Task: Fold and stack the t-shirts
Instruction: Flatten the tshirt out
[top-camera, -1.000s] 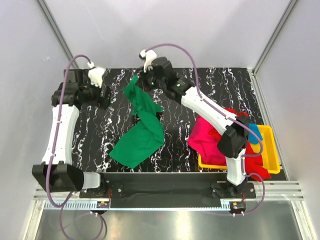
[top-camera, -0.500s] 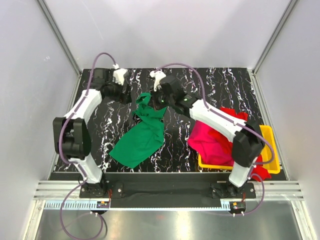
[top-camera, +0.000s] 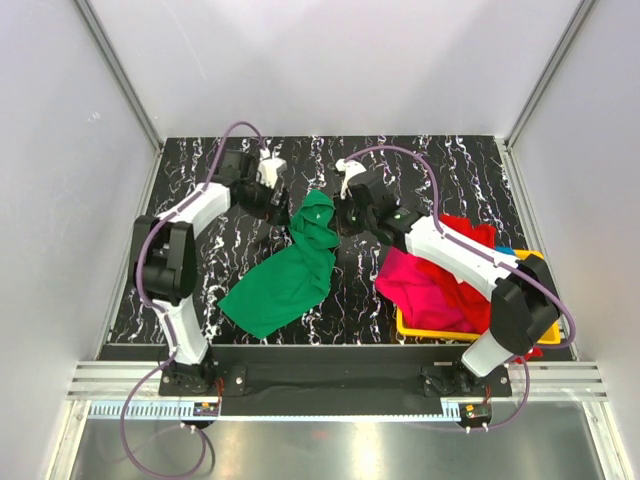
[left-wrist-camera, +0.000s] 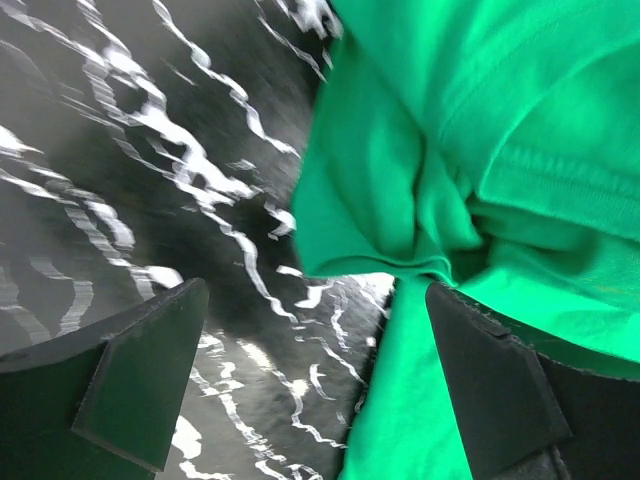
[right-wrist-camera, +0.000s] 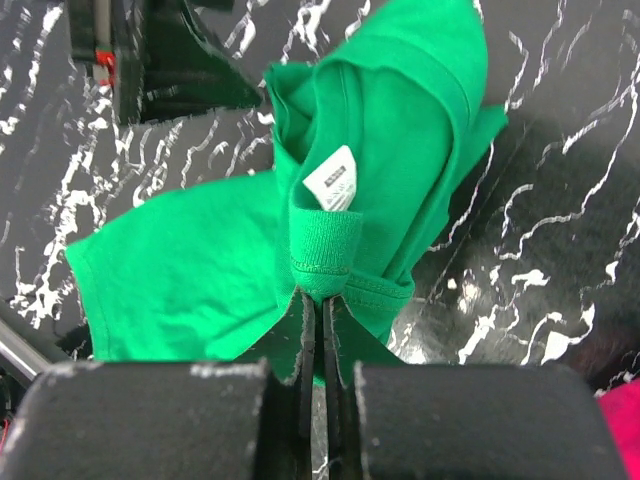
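Black marbled tabletop (top-camera: 450, 170), green t-shirt (top-camera: 285, 280) crumpled on it.
Your right gripper (right-wrist-camera: 322, 302) pinches the limp collar; your left gripper (left-wrist-camera: 310, 310) gapes beside a hem worth grasping.

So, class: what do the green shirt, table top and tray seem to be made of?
Green shirt: soft matte knit cloth, likely cotton; ribbed collar, stitched hems, folds. Table top: hard black surface with white marble-like veins; material unclear. Tray: probably smooth yellow plastic.
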